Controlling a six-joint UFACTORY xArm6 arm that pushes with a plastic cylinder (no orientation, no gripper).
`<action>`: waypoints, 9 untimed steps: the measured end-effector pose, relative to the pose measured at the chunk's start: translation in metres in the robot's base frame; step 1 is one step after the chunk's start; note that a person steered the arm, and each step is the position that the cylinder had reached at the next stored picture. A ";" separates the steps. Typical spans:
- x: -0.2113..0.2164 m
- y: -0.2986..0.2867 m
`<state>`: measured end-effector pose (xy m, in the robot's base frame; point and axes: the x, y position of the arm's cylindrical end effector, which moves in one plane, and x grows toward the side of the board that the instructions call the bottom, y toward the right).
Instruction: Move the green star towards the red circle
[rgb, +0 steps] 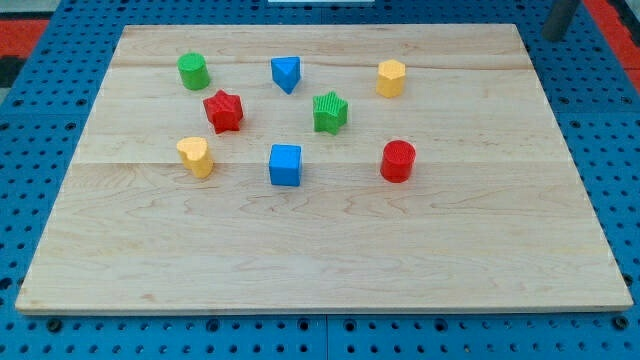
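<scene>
The green star (330, 112) lies on the wooden board (320, 250), a little above its middle. The red circle (398, 160) stands below and to the right of the star, apart from it. My rod comes in at the view's top right corner, and my tip (553, 37) is just past the board's top right corner, far from all the blocks.
Other blocks on the board: a green cylinder (193, 71), a blue triangle (286, 73), a yellow hexagon (390, 78), a red star (224, 111), a yellow heart (196, 156) and a blue cube (285, 165). A blue perforated table surrounds the board.
</scene>
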<state>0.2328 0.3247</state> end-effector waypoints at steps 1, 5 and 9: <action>0.056 -0.007; 0.165 -0.175; 0.095 -0.308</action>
<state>0.3277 0.0165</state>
